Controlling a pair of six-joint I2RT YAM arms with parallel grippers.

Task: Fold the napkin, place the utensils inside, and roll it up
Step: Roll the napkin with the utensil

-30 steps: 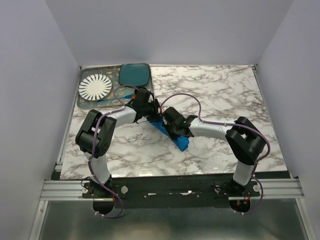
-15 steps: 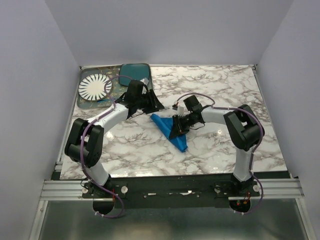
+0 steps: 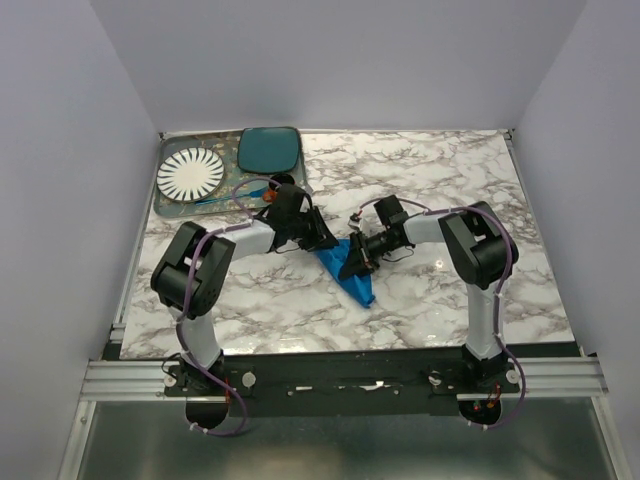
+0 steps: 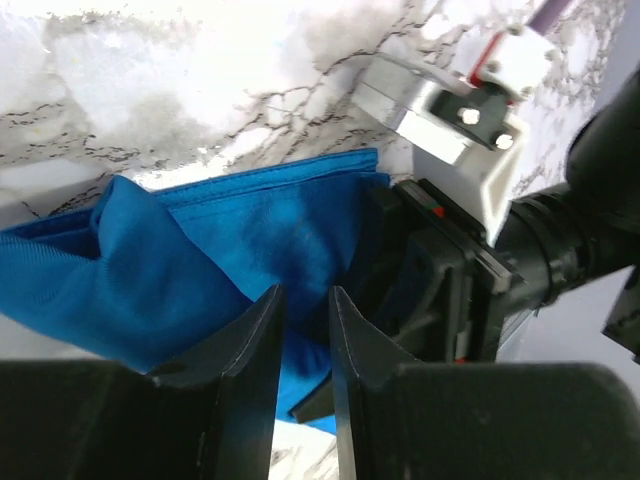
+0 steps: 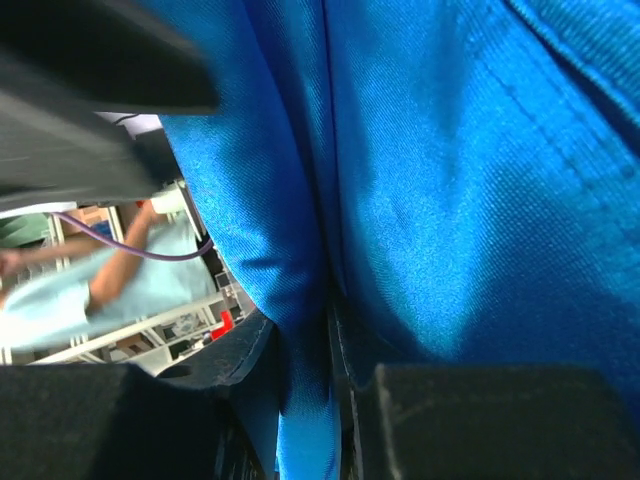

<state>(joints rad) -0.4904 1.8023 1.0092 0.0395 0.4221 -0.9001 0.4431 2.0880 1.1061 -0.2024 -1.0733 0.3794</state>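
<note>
Folding seems in hand: right gripper pinches the napkin; left gripper, I cannot tell; next, press flat.

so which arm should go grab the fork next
Probably left. The fork lies at the tray on the far left, nearer the left gripper. The right gripper is shut on the napkin, so releasing would likely undo the fold.
</note>
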